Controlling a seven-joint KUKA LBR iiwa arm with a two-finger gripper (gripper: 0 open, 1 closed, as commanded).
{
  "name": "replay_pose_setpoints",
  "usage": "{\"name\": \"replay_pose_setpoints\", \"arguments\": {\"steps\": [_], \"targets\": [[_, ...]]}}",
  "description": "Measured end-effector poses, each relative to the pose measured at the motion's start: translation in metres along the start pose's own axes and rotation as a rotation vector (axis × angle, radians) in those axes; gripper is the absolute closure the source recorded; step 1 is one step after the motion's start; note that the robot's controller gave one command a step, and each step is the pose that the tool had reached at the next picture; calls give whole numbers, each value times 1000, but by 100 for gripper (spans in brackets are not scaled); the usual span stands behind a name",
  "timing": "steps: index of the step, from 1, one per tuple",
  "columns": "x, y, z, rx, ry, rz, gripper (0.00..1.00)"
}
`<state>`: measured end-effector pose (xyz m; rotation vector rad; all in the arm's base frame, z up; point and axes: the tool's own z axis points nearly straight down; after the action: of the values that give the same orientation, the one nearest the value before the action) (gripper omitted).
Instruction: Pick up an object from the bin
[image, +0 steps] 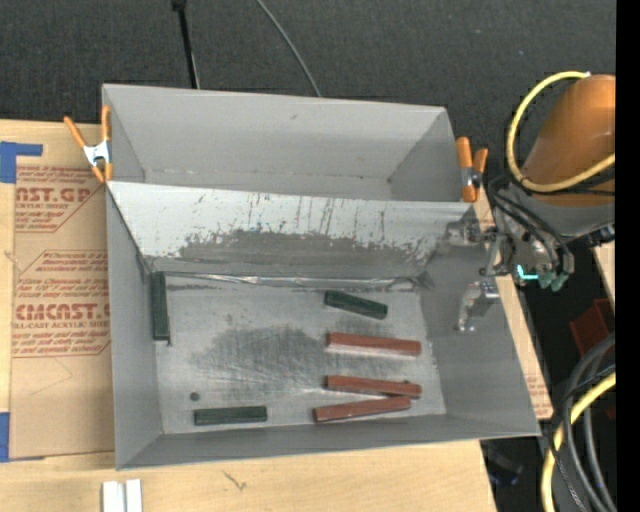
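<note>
Gripper: the gripper (473, 305) hangs at 3 o'clock of the bin (300, 140), over the sloping right wall and off the flat floor
Grip: whether it is spread or pressed together cannot be made out from this angle
Wrist: the orange cover (580, 125) sits outside the rim at about 2 o'clock, with a yellow cable (516, 125) looped round it
Nearest things: the slanted green bar (355, 304) lies at 2 o'clock of the floor, and the top red-brown bar (373, 346) lies at 3 o'clock, its right end close to the foot of the wall under the gripper; both are apart from the gripper
Other red-brown pieces: the middle red-brown bar (372, 385) and the bottom red-brown bar (360, 409) lie at 4 to 5 o'clock, one just beside the other, their right ends near or touching
Left side: the upright green bar (158, 306) lies along the left wall at 9 o'clock
Near edge: the low green bar (230, 415) lies flat at 7 o'clock, with a dark speck (195, 397) just above its left end
Lie of the things: all six bars rest flat on the floor, the three red-brown ones running roughly from 9 to 3 o'clock
</note>
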<state>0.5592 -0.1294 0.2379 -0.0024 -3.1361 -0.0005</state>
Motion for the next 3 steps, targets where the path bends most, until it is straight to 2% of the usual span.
{"name": "replay_pose_setpoints", "arguments": {"steps": [1,2,3], "targets": [[-2,1,-5,1,-8,-2,0],[4,-2,65,2,-12,-25,0],[0,17,162,5,-25,-276,100]]}}
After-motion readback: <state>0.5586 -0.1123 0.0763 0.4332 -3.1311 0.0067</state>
